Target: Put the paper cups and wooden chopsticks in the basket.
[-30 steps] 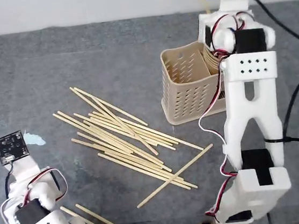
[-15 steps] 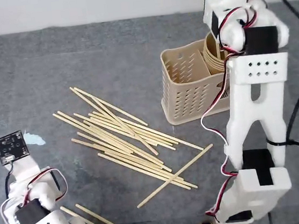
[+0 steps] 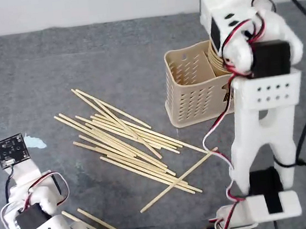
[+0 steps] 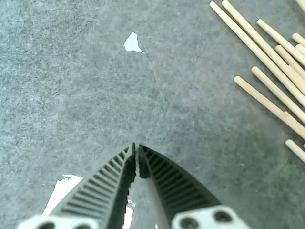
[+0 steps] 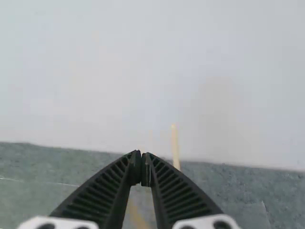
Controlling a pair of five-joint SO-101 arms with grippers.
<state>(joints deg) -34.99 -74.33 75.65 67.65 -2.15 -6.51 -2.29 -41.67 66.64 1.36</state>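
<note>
Basket [image 3: 192, 96] is upright on the bench [image 3: 80, 56]. Cups [image 3: 217, 58] are nested inside it, on the side under the right arm [image 3: 259, 97].

Chopsticks [image 3: 128, 136] are not in the basket. They lie in a loose, crisscrossed pile flat on the bench beside it, on the side toward the left arm [image 3: 37, 216]. The nearest ends are close to the basket's foot but don't touch it. One lone stick [image 3: 177, 181] lies crosswise over the edge of the pile away from the basket. Two more sticks [image 3: 102, 226] are well apart from the basket, by the left arm's base.

Right pincer [image 5: 141, 155]: jaws closed, tips all but meeting. It is raised above the basket and faces the wall [image 5: 143, 57]. A thin tan stick [image 5: 175, 143] shows just past the tips, with a tan streak in the slit between the jaws. I can't tell whether it is gripped.

Left pincer [image 4: 136, 147]: jaws closed tip to tip with nothing in them. It sits low over bare bench, well away from the basket, with paper scraps [image 4: 133, 43] near it. The pile's far ends [image 4: 267, 52] are off to one side and not touching it.
</note>
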